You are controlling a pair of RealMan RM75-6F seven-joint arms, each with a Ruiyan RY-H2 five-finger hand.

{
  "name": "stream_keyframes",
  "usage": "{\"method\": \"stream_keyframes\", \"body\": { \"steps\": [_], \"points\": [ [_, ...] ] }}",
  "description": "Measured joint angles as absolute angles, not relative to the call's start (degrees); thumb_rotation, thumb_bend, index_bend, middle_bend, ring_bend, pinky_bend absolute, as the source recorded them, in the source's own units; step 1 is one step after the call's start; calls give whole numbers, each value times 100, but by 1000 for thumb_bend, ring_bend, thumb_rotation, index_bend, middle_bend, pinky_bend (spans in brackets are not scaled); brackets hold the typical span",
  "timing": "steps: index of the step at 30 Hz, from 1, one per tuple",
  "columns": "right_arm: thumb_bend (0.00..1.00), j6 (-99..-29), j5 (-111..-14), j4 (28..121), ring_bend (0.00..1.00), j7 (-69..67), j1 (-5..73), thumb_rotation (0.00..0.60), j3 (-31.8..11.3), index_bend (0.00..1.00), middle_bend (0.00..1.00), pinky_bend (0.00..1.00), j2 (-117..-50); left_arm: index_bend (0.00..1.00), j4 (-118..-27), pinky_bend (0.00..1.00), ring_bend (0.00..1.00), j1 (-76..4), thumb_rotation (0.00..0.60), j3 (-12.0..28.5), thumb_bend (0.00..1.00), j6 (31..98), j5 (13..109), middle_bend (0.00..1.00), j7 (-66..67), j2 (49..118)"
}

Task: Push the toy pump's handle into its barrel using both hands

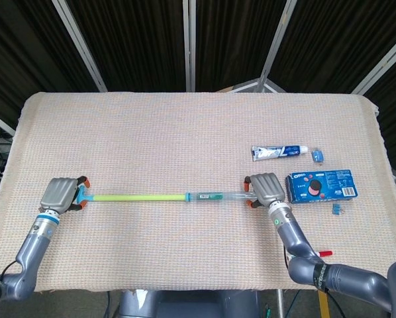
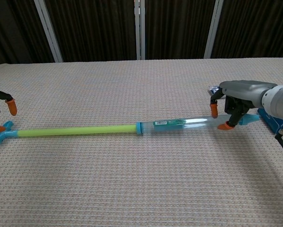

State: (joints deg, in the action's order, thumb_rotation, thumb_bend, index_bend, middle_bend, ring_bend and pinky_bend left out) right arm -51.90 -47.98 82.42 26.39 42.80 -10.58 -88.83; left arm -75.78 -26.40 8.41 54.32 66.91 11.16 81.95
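Left hand [image 1: 63, 193] is set at the handle [image 1: 81, 195], fingers spread around it; grip cannot be confirmed. The rod [image 1: 135, 196] is fully extended from the barrel [image 1: 219, 195]. Right hand [image 1: 265, 188] fingers are closed about the barrel end. Label unreadable. Box [image 1: 322, 185] lies beside.

**Matt cloth, glossy plastic, brushed grey hands**

The table [image 1: 185, 126] is covered in a coarse woven cloth, beige and matt, its weave plain in the chest view. The barrel [image 2: 186, 124] is clear, shiny plastic catching a light streak; the handle [image 2: 75, 130] looks like matt yellow-green plastic with a smooth blue end. Both the left hand [image 1: 60, 193] and right hand [image 1: 266, 187] have dull grey metallic-looking backs and rubbery orange fingertips [image 2: 225, 126]. Toward the right edge, the toothpaste tube [image 1: 279, 152] and the blue box [image 1: 321, 185] show glossy printed surfaces.
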Motion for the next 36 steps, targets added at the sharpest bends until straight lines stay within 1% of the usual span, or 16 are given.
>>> {"method": "stream_keyframes", "body": {
  "steps": [7, 11, 19, 27, 36],
  "points": [
    [389, -5203, -4791, 8271, 1000, 2621, 4302, 600, -1026, 658, 1000, 1000, -8900, 423, -7360, 1000, 818, -2694, 600, 771, 331, 5250, 6618, 867, 870, 8328],
    [389, -5198, -4783, 8253, 1000, 2592, 4310, 600, -1020, 658, 1000, 1000, -8909, 424, -7375, 1000, 818, -2703, 600, 722, 331, 5261, 6625, 867, 902, 8337],
    [389, -5233, -4825, 8281, 1000, 2501, 4296, 600, -1007, 660, 1000, 1000, -8871, 432, -7144, 1000, 818, -2786, 600, 651, 332, 5030, 6446, 867, 988, 8487],
    [392, -5263, -4878, 8327, 1000, 2480, 4285, 600, -970, 661, 1000, 1000, -8818, 507, -6929, 1000, 818, -2799, 600, 594, 377, 5066, 6499, 867, 907, 8630],
    [404, -5280, -4915, 8406, 1000, 2435, 4277, 600, -960, 665, 1000, 1000, -8774, 584, -6955, 1000, 818, -2840, 600, 603, 430, 5047, 6471, 867, 900, 8638]
  ]
}}
